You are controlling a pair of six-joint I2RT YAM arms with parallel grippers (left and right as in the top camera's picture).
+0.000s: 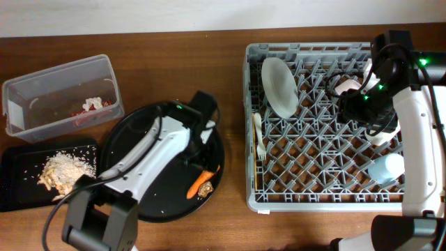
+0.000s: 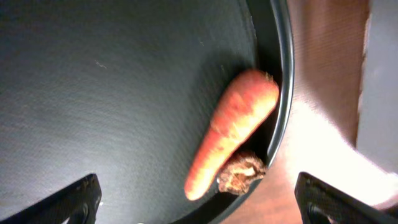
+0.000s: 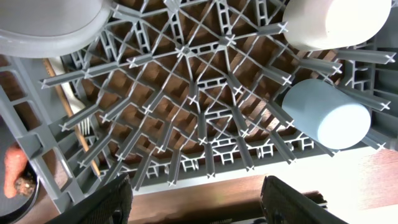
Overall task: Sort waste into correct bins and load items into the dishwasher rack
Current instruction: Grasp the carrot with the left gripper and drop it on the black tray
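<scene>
The waste step is in hand, and it looks near its end: the carrot [image 2: 233,134] and a brown bit [image 2: 241,174] touching its thin end are the only scraps on the round tray [image 2: 124,93]. The left claw [image 2: 199,202] hangs over them, spread wide and holding nothing, with the carrot lying aslant between its 2 fingers. The carrot probably belongs in the black tray [image 1: 14,188], where the shredded scraps [image 1: 66,167] lie. The tub [image 1: 42,84] beside it holds the wrapper [image 1: 90,104]. The next move calls for a descent and a squeeze across the carrot's thicker half. The trouble is the rim: the carrot is pressed against it, and 1 finger sits out over the table [image 2: 317,74], so it may catch the rim unless the claw shifts inward or turns. The brown bit may need a 2nd pick. The right claw [image 3: 205,199] is also parted and empty, above the rack [image 1: 317,202]. The rack holds the plate [image 1: 279,87], fork [image 1: 259,136], blue cup [image 3: 326,112] and white cup [image 3: 336,22], well clear of the left arm's path.
</scene>
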